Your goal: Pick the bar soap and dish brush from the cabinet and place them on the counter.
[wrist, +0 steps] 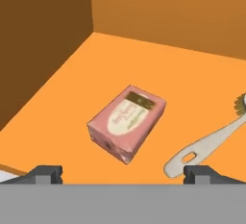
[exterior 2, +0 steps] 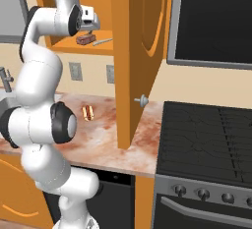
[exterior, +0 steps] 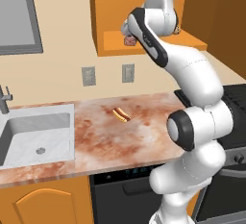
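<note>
Up inside the cabinet (exterior 2: 74, 7), the gripper (wrist: 122, 172) hangs just above the bottom shelf, its two dark fingertips (wrist: 45, 174) spread wide apart with nothing between them — released, holding nothing. Straight ahead of it in the hand view lies the bar soap (wrist: 127, 122), a pink block with a cream label, flat on the orange shelf floor and turned at a slant, clear of both tips. Just to its right rests the dish brush (wrist: 206, 143), pale handle with a slot at its near end, bristled head running off the right edge; soap and brush lie near each other but apart. One fingertip sits right by the brush's handle end, though I can't tell whether they touch.

From the right base view, the soap (exterior 2: 85, 39) and the brush (exterior 2: 102, 41) sit side by side on the shelf's front part, the white hand above them. The cabinet door (exterior 2: 140, 61) stands swung open, its small silver knob (exterior 2: 141, 100) sticking out over the counter (exterior 2: 106, 134).

Down below, a hot dog (exterior: 121, 115) lies alone mid-counter, well right of the white sink (exterior: 36, 136). The black stovetop (exterior 2: 206, 139) sits at the counter's right end.
</note>
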